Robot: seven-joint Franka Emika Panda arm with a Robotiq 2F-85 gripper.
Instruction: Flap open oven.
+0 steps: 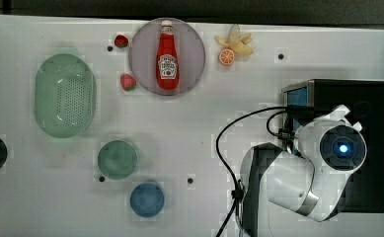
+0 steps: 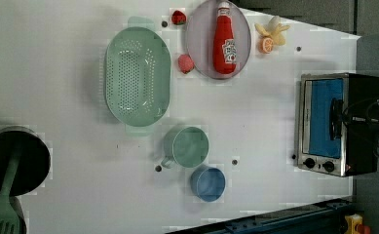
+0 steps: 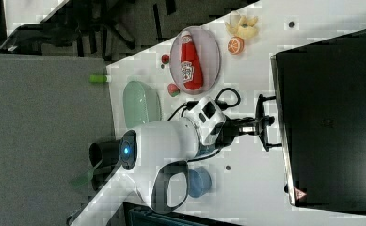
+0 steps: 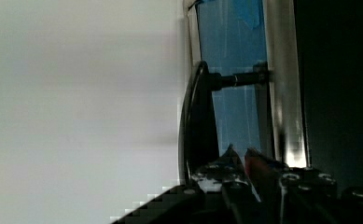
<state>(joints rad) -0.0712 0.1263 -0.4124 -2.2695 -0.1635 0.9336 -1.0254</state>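
Note:
The oven (image 1: 362, 98) stands at the top view's right edge of the white table, boxy with a black top. In the left view its blue glass door (image 2: 326, 117) lies flush in the silver frame, with black knobs (image 2: 318, 165) beside it. The dark bar handle (image 2: 334, 119) runs across the door. My gripper (image 3: 261, 123) reaches to the handle (image 3: 265, 123) from above. In the wrist view the gripper (image 4: 216, 170) has its fingers (image 4: 230, 156) set behind the handle (image 4: 195, 121), just off the glass (image 4: 230, 42). The arm (image 1: 323, 163) hangs over the oven's front.
A ketchup bottle (image 1: 168, 57) lies on a grey plate (image 1: 194, 44), with strawberries (image 1: 127, 81) beside it. A green colander (image 1: 63, 96), a green mug (image 1: 117, 159) and a blue cup (image 1: 147, 199) stand further off. A banana peel and orange half (image 1: 234, 47) lie near the far edge. A black cable (image 1: 224, 148) loops beside the arm.

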